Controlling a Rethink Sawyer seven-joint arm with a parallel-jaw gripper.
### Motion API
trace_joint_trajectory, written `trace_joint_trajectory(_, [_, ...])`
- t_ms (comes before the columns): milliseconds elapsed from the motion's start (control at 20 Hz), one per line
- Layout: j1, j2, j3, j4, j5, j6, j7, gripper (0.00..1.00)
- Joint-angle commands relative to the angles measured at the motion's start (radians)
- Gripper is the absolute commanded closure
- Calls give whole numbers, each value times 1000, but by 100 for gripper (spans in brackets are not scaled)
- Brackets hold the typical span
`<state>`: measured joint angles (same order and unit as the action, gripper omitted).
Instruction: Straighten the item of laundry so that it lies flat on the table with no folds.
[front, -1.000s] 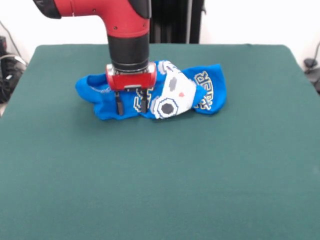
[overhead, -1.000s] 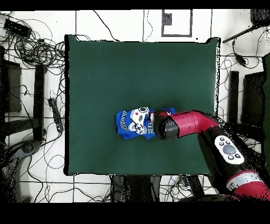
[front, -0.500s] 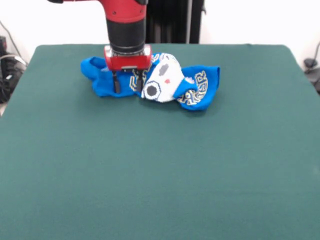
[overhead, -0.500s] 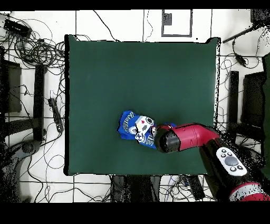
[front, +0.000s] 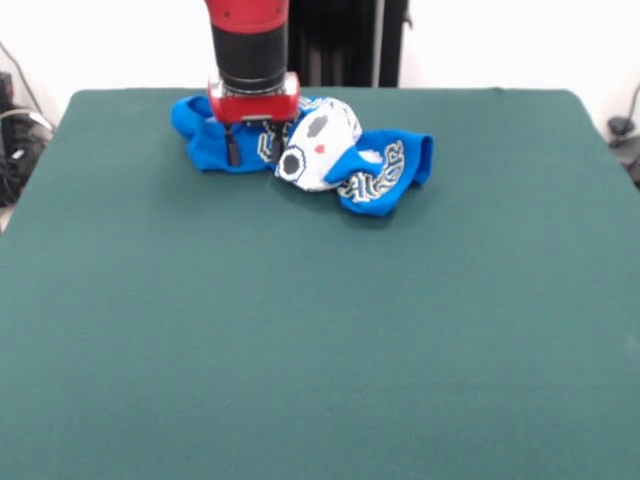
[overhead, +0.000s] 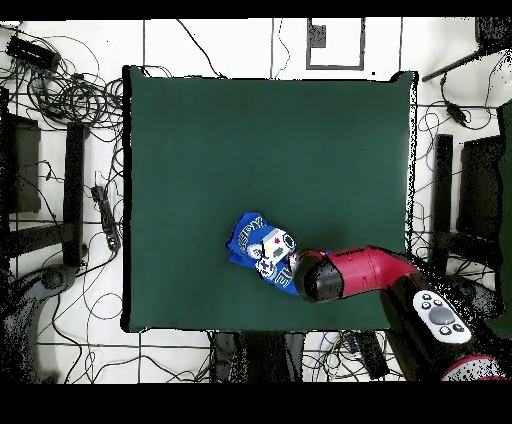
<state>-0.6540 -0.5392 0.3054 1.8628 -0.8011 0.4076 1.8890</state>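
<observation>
The item of laundry (front: 310, 150), a small bright blue T-shirt with a white pixel-style print, lies bunched in a crumpled heap on the table (front: 320, 330), which is covered in dark green cloth. The gripper (front: 250, 152) comes straight down from a red and black arm and sits at one end of the heap, its two dark fingers (front: 232, 150) planted in the blue fabric there. Whether they are pinching the cloth or only pressing into it cannot be told from either view. From the gripper, the rest of the shirt trails off to one side: first a rounded white hump bearing the printed design, then a folded blue flap with white block letters curling over on itself at the far end. In the overhead view the arm hides the gripper, and the shirt (overhead: 262, 244) shows as a compact, twisted bundle just beside the arm's end. The task looks barely begun: no part lies flat, the print is doubled over, and the sleeves and hem cannot be picked out. All the spreading remains.
</observation>
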Motion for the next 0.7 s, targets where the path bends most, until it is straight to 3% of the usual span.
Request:
trace_joint_trajectory(50, [21, -13, 14, 108, 6, 44, -14, 0])
trace_joint_trajectory(400, [35, -72, 8, 191, 25, 35, 29, 0])
trace_joint_trajectory(700, [67, -221, -7, 335, 81, 35, 94, 0])
